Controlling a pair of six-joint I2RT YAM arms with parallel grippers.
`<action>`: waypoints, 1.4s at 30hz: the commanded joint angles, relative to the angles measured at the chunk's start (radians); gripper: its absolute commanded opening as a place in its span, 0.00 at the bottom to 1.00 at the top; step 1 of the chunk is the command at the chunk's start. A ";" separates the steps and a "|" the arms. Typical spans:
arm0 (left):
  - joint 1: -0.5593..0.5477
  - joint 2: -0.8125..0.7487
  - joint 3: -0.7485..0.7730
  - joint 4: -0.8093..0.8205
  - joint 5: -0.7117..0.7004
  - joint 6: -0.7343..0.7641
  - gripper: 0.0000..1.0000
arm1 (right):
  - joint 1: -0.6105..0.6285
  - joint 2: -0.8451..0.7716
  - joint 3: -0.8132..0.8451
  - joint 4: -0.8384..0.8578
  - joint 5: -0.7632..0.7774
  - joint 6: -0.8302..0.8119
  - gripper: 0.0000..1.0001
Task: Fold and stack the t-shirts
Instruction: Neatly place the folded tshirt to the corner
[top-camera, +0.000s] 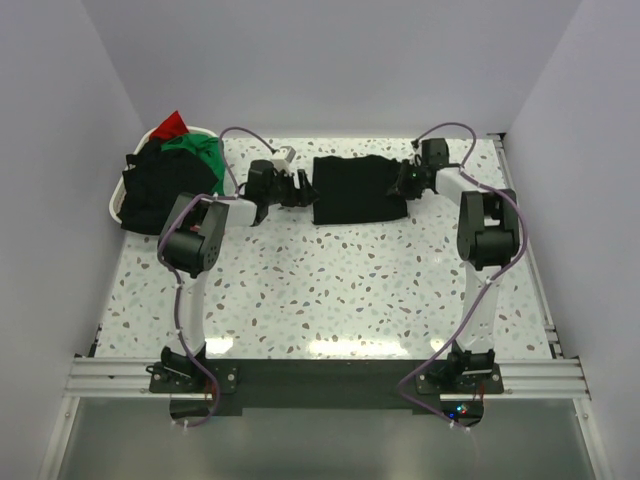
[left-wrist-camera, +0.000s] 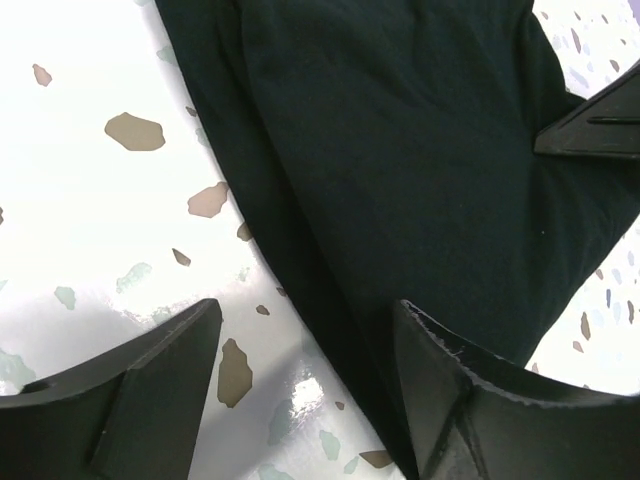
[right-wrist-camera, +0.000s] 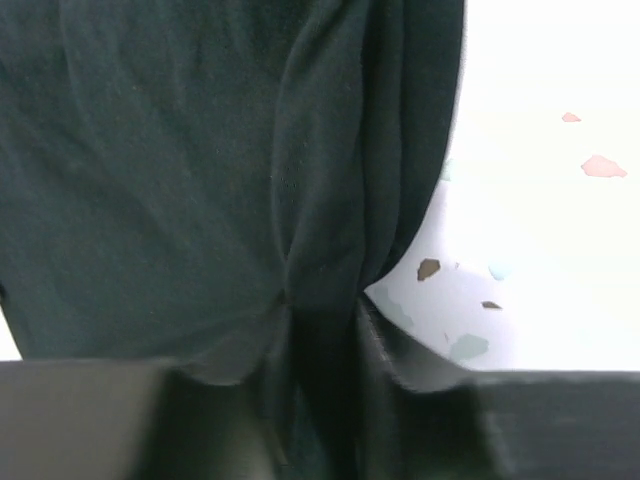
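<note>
A folded black t-shirt (top-camera: 357, 188) lies at the back middle of the table. My left gripper (top-camera: 296, 190) is open at its left edge; in the left wrist view (left-wrist-camera: 305, 365) the shirt's edge (left-wrist-camera: 400, 160) runs between the fingers, one finger over the cloth. My right gripper (top-camera: 404, 181) is shut on the shirt's right edge; in the right wrist view (right-wrist-camera: 320, 350) the black cloth (right-wrist-camera: 200, 170) bunches into folds between the pinched fingers. More shirts, black (top-camera: 165, 185), green (top-camera: 200, 152) and red (top-camera: 172, 124), are heaped at the back left.
A white basket (top-camera: 117, 203) at the back left holds the shirt heap, which spills over its rim. White walls close the table at the back and both sides. A metal rail (top-camera: 320, 372) runs along the near edge.
</note>
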 joint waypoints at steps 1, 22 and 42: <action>-0.002 -0.030 0.004 0.041 0.010 -0.008 0.76 | 0.002 0.028 0.045 -0.055 -0.008 -0.010 0.19; -0.002 -0.235 -0.171 0.054 -0.002 0.015 0.82 | -0.139 0.007 0.244 -0.403 0.595 -0.197 0.00; -0.002 -0.295 -0.203 0.044 -0.031 0.030 0.82 | -0.248 -0.042 0.332 -0.487 0.986 -0.190 0.57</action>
